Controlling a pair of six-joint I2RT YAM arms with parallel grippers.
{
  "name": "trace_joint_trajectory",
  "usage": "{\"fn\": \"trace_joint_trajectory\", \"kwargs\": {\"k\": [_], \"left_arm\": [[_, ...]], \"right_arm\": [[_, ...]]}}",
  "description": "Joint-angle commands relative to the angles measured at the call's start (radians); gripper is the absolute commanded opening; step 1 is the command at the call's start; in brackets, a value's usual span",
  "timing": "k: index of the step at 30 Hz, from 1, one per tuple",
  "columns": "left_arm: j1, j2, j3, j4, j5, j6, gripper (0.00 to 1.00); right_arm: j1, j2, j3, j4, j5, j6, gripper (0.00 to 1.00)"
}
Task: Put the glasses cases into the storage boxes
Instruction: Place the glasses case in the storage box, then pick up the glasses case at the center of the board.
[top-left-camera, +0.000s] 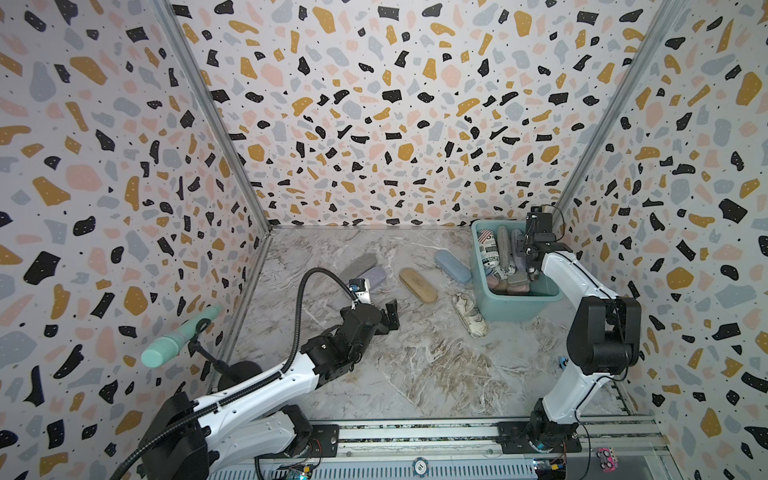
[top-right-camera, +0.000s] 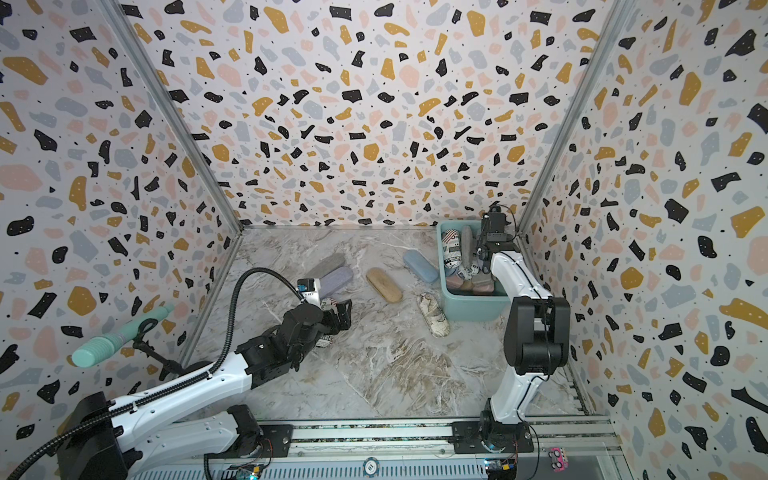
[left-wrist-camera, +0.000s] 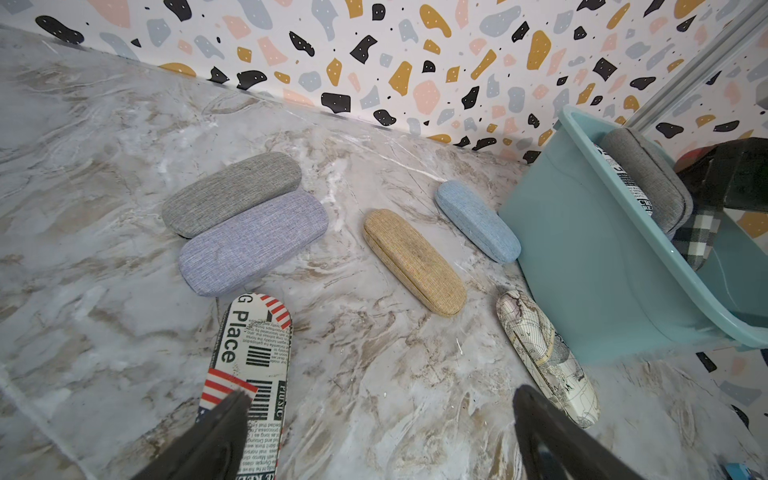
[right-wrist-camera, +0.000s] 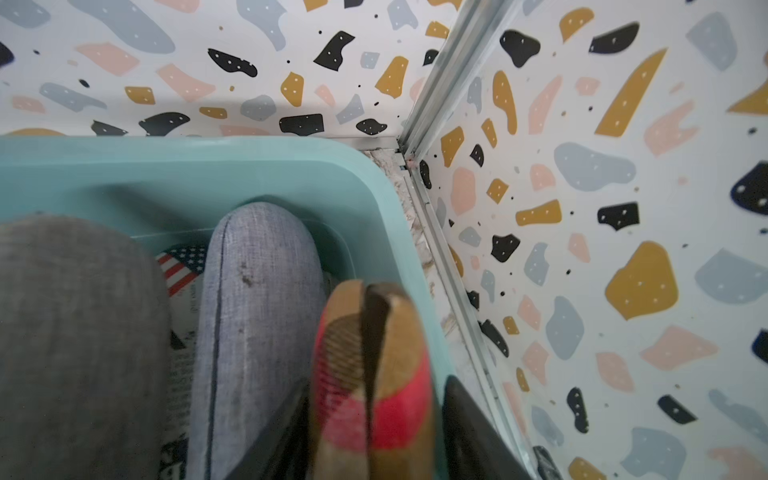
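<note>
The teal storage box (top-left-camera: 515, 308) (left-wrist-camera: 602, 257) stands at the back right with several glasses cases inside. My right gripper (top-left-camera: 531, 268) (right-wrist-camera: 374, 436) reaches down into it, and its jaws stand open on either side of a brown plaid case (right-wrist-camera: 370, 365) beside a lilac case (right-wrist-camera: 257, 311). On the table lie grey (left-wrist-camera: 231, 193), lilac (left-wrist-camera: 253, 245), tan (left-wrist-camera: 414, 262), blue (left-wrist-camera: 478, 221) and map-print (left-wrist-camera: 547, 357) cases. My left gripper (left-wrist-camera: 382, 399) (top-right-camera: 340, 316) hangs open well over the table, one finger above a newspaper-print case (left-wrist-camera: 249, 365).
A mint-green ribbed cylinder (top-left-camera: 178, 337) on a black stand sits by the left wall. The box stands tight in the back right corner against the walls (right-wrist-camera: 415, 137). A metal rail (top-left-camera: 415, 432) runs along the front edge.
</note>
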Motion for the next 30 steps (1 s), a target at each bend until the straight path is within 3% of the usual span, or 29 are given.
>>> {"fn": "trace_joint_trajectory", "kwargs": {"k": [1,12,18,20,24,30], "left_arm": [[0.016,0.015,0.039,0.007,0.028,0.000,0.99],[0.093,0.102,0.098,-0.076,0.005,0.010,0.99],[0.117,0.086,0.063,-0.118,-0.104,-0.025,0.95],[0.130,0.095,0.049,-0.137,-0.121,-0.029,0.95],[0.176,0.149,0.049,-0.183,-0.058,-0.008,0.97],[0.200,0.272,0.047,-0.232,-0.007,-0.007,0.98]], "right_arm": [[0.007,-0.029,0.058,0.013,-0.017,0.005,0.63],[0.138,-0.245,-0.035,-0.025,0.048,0.123,0.73],[0.307,-0.455,-0.249,0.066,-0.070,0.193,0.73],[0.359,-0.516,-0.324,0.100,-0.181,0.243,0.73],[0.471,-0.576,-0.412,0.110,-0.297,0.282,0.71],[0.547,-0.603,-0.428,0.012,-0.336,0.306,0.73]]}}
